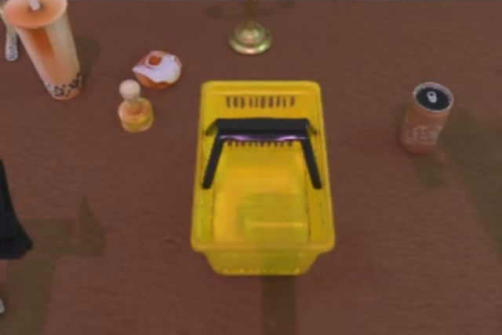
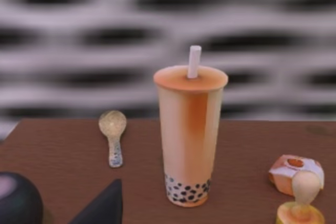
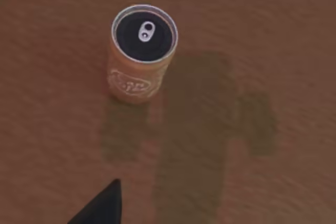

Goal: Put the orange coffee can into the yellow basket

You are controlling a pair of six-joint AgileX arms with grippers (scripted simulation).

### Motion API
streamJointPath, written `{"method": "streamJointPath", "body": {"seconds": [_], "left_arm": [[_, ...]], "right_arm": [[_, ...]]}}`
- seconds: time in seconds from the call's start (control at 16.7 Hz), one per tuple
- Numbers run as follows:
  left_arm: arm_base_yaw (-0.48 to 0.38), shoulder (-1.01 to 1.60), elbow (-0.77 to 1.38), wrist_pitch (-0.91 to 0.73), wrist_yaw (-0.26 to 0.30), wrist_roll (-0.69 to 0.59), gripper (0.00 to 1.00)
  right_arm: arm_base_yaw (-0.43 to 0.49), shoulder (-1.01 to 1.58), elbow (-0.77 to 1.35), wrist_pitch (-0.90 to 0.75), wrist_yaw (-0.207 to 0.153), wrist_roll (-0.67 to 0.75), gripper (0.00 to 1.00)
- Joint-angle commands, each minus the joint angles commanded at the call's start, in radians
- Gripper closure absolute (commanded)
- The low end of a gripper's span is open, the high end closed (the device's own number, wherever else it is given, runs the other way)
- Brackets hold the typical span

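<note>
The orange coffee can (image 1: 426, 118) stands upright on the brown worktop (image 1: 376, 272) at the right side, well apart from the yellow basket (image 1: 205, 217) in the middle, so the task looks to be at its opening step: the reach toward the can, with no grasp made. The right wrist view looks down on the can's dark top and silver rim (image 3: 144, 33) from above, with only a dark tip of the right end effector (image 3: 102, 205) at the frame's edge; whether its fingers are spread or closed cannot be told, and it holds nothing that shows. The next move probably calls for coming down over the can, closing on its sides, then lifting it clear of the basket's wall. The basket appears empty, its black handle (image 1: 263, 127) folded across the far part of the opening, so lowering the can through the nearer part seems safer. The left arm (image 1: 9, 225) sits parked at the left edge, its camera facing a bubble tea cup (image 2: 190, 135) with a straw.
</note>
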Motion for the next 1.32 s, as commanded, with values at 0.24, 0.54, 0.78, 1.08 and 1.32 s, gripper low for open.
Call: {"method": "streamJointPath", "body": {"seconds": [0.24, 0.54, 0.78, 1.08, 1.32], "left_arm": [[0.0, 0.0, 0.0, 0.0, 0.0, 0.0, 0.0], [0.0, 0.0, 0.0, 0.0, 0.0, 0.0, 0.0], [0.0, 0.0, 0.0, 0.0, 0.0, 0.0, 0.0], [0.0, 0.0, 0.0, 0.0, 0.0, 0.0, 0.0], [0.0, 0.0, 0.0, 0.0, 0.0, 0.0, 0.0]], "right_arm": [[0.037, 0.451, 0.38, -0.253, 0.004, -0.101, 0.0], [0.074, 0.923, 0.801, -0.496, 0.008, -0.204, 0.0], [0.094, 1.165, 1.035, -0.606, 0.009, -0.256, 0.0], [0.101, 1.241, 1.112, -0.638, 0.009, -0.274, 0.0], [0.096, 1.241, 1.106, -0.632, 0.009, -0.273, 0.0]]}}
